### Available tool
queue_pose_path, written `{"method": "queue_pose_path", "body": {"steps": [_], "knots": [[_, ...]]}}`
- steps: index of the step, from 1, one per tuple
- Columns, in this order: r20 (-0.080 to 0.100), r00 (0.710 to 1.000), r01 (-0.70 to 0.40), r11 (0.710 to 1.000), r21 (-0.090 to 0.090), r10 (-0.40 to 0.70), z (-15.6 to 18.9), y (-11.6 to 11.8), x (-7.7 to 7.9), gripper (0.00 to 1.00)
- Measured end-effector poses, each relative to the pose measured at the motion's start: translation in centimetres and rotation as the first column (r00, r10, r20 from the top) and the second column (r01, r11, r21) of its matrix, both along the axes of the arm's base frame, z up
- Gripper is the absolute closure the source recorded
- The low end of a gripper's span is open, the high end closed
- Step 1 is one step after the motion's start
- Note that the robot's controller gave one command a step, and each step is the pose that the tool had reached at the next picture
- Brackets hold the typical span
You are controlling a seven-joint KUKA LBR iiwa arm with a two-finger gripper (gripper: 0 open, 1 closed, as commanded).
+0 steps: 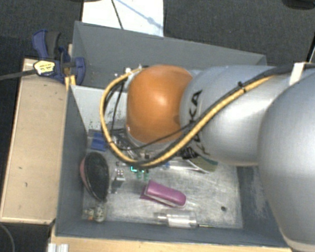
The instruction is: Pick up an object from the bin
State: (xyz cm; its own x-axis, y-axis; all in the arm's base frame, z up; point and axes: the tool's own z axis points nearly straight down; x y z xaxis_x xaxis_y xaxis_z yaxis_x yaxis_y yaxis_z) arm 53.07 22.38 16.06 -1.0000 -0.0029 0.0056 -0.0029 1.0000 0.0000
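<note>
Along the near wall of the bin point(149, 236) I see a clear tube point(177, 220) lying flat, and in the near left corner a small yellowish thing point(93, 214). Just behind the tube, apart from it, lies a purple block point(164, 194). By the left wall rests a dark oval object point(95, 175), perhaps a brush head, though I can't be sure from here. The gripper point(122, 172) is farther back in the bin, behind the oval object and the purple block. Whether its jaws are apart or together I can't make out beneath the orange cover point(154, 102). A blue piece point(96, 141) sits farther back along the left wall.
</note>
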Motion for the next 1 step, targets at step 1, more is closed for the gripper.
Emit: {"method": "queue_pose_path", "body": {"steps": [1], "knots": [[0.022, 0.993, -0.114, 0.993, 0.003, 0.114, -6.35, 2.66, -3.95, 0.0]]}}
